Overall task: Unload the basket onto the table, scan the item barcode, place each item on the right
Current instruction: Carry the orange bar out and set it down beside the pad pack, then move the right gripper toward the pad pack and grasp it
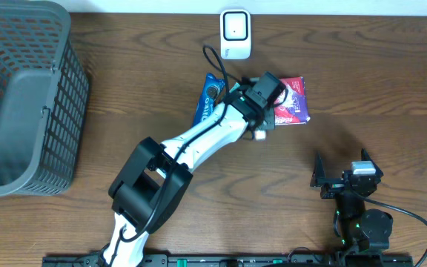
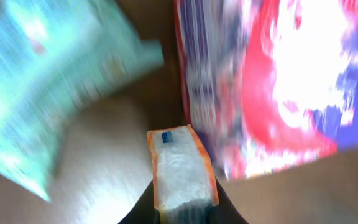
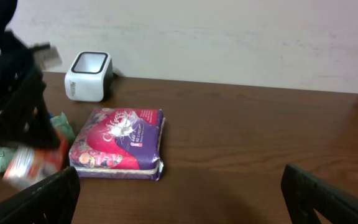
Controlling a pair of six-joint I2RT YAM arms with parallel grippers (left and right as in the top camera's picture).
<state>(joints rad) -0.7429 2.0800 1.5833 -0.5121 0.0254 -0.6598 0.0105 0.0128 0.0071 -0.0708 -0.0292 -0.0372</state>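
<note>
The small orange-edged packet (image 2: 180, 168) sat pinched between the closed fingers of the left gripper (image 2: 182, 214), over the table (image 1: 384, 89) between a blue biscuit pack (image 1: 210, 95) and a purple-and-red packet (image 1: 293, 100); both of these lay flat on the wood, just in front of the white scanner (image 1: 236, 33) at the far edge; the right gripper (image 1: 345, 174) rested well apart near the front, jaws spread wide; the dark mesh basket (image 1: 76, 111) stood at the left edge, its grey floor showing.
</note>
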